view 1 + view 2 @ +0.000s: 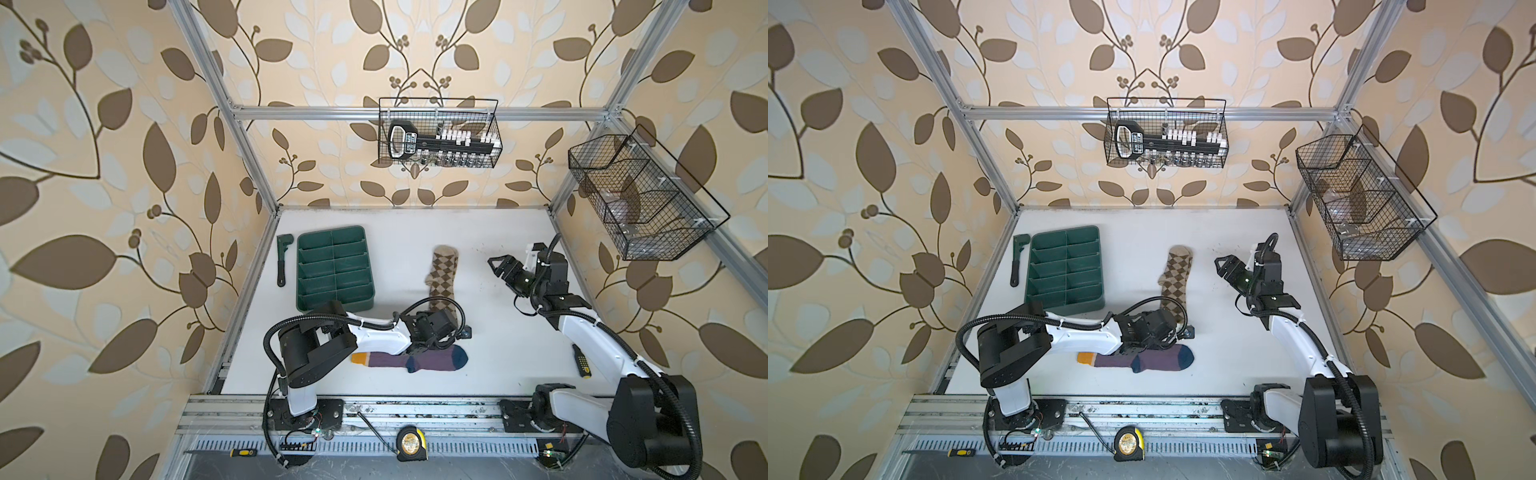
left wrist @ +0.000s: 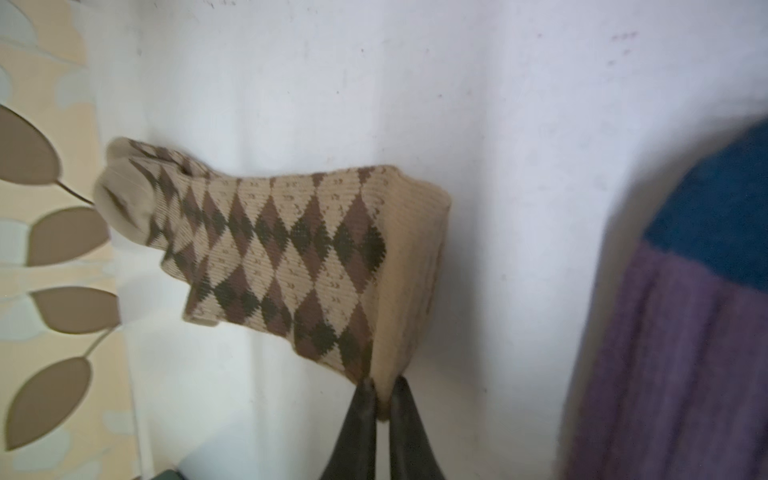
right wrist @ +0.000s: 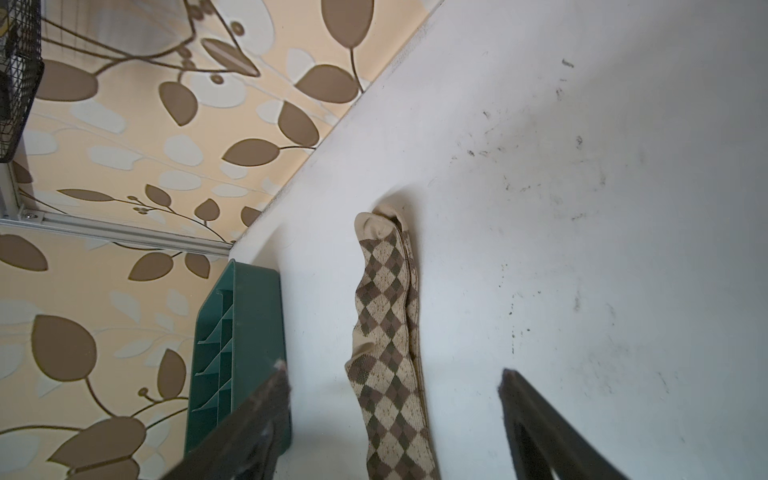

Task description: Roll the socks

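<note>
Rolling barely begun, we judge. Left claw (image 2: 383,390) clenched on the cuff of the argyle sock (image 2: 291,249), which lies stretched across the surface (image 1: 519,332). The purple sock (image 1: 419,360) lies flat just beside it. Right claw (image 1: 500,268) spread, empty. Neither rolled.

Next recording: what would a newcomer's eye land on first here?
The left tool pinched shut on the cuff of the beige argyle sock, mid-table. Nearer the front edge lies the purple sock with yellow cuff and navy toe, flat and unrolled, while the right tool hangs open to the right, holding nothing. Bold brown-leaf wallpaper surrounds everything.
</note>
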Robot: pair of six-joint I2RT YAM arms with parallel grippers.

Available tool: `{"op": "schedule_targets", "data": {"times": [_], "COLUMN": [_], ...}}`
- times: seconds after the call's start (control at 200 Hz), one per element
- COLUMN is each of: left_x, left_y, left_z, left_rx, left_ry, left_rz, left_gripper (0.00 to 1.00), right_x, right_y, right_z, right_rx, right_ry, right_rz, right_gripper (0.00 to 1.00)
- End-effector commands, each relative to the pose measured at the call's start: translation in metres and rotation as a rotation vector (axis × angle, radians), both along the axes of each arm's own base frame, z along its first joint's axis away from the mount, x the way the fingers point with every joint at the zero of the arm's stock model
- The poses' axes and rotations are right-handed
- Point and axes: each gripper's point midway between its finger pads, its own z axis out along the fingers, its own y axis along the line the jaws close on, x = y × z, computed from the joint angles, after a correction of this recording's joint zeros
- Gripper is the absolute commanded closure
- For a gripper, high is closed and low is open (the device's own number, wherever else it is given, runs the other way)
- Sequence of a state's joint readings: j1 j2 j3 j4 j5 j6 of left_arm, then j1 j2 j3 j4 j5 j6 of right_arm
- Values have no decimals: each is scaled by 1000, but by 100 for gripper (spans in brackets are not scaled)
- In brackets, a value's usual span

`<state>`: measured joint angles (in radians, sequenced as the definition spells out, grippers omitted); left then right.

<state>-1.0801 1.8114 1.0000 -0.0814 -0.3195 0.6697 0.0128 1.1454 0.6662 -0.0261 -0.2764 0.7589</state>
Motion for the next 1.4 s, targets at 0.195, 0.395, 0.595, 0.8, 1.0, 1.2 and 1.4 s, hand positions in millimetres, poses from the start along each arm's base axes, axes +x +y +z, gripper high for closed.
{"op": "schedule_targets", "data": {"times": [0.195, 0.395, 0.595, 0.8, 1.0, 1.2, 1.4], "left_x": [-16, -11, -5, 1, 4, 4, 5], "left_y": [18, 16, 15, 15, 13, 11, 11], "left_z": [-16, -4, 6, 11, 11, 7, 10], "left_rx": [33, -34, -79, -127, -152, -149, -158], "left_ry": [431, 593, 621, 706, 803, 849, 841], "left_rz": [92, 137, 157, 197, 238, 256, 255], "left_gripper": [100, 100, 100, 100, 100, 100, 100], "right_x": [-28, -53, -84, -148, -169, -173, -151], "right_y": [-24, 12, 74, 126, 136, 181, 208], "right_z": [59, 104, 106, 46, -6, -45, -73], "right_rx": [-378, -793, -1305, -1613, -1706, -1604, -1543], "right_ry": [-189, -450, -664, -830, -873, -914, -872], "right_rz": [-99, 50, 459, 1147, 1379, 1461, 1467], "right_gripper": [21, 23, 26, 24, 24, 23, 24]}}
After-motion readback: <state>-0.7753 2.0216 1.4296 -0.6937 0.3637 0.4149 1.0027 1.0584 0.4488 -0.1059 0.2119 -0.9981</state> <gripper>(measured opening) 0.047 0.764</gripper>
